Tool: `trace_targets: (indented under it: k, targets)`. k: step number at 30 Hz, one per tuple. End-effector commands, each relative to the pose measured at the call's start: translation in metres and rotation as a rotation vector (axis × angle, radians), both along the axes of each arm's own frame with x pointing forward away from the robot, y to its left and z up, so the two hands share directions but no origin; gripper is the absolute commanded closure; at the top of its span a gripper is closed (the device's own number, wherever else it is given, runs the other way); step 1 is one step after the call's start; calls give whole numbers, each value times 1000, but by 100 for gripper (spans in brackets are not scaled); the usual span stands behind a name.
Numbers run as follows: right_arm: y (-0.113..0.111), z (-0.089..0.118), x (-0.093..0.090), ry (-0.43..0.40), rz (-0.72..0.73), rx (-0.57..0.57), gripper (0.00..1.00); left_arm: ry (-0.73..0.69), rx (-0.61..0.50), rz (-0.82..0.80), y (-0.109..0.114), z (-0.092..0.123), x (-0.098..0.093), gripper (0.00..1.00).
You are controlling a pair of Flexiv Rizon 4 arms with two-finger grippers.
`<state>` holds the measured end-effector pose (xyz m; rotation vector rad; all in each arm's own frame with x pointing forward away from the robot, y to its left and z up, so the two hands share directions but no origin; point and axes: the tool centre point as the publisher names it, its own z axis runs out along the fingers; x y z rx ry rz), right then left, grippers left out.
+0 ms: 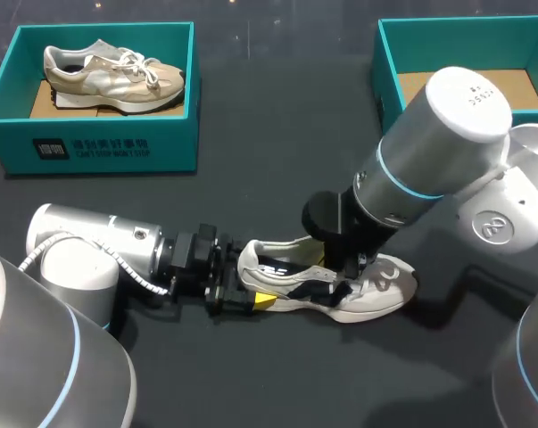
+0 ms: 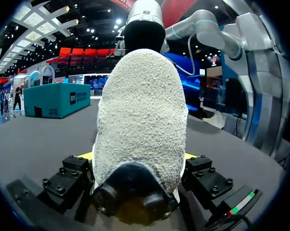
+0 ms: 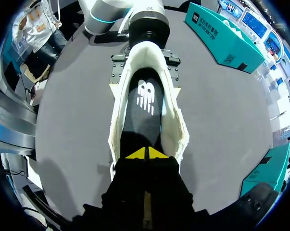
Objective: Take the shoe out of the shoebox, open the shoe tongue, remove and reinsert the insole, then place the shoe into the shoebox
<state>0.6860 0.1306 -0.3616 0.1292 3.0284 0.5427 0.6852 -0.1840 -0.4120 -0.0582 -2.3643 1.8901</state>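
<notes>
**q:** so where's everything sitting right now? biggest stuff first pls

**a:** Dark table [image 1: 251, 125], two teal boxes at the far edge. The right-hand shoebox [image 1: 389, 71] shows only its cardboard floor. The left-hand shoebox [image 1: 99, 147] has a beige shoe [image 1: 112, 76] lying in it. The white shoe [image 1: 376, 290] is out on the table, well apart from both boxes, roughly mid-table and nearer the robot. It's upright on its sole, heel toward the left arm, toe toward the right.

**q:** what's the shoe look like close up?

**a:** Off-white upper with black bits around the lacing and a fuzzy cream lining round the collar. The mouth is spread wide. From the right wrist view you look straight down onto the dark grey insole [image 3: 145, 110] with its white logo, lying flat inside.

**q:** and the arms?

**a:** The left arm lies low along the table, wrist level. The left gripper [image 1: 237, 290] is clamped on the heel, one finger on each side. The right arm comes over from the right, its big elbow up high, wrist slanting down into the shoe's mouth. The right gripper [image 3: 146, 154] has its yellow tips pressed together, up at the shoe's mouth. Can't tell if it's pinching anything.
</notes>
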Motion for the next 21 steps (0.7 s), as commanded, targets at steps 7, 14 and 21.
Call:
trace_targets:
  k: [7, 14, 21]
  targets:
    - [19, -1, 0, -51, -36, -163, 100, 0, 2, -1, -2, -2, -1, 100]
    - [29, -2, 1, -110, -45, -211, 100, 0, 2, -1, -2, -2, -1, 100]
    - [28, -14, 6, -95, -75, -260, 87, 0, 2, -1, -2, -2, -1, 100]
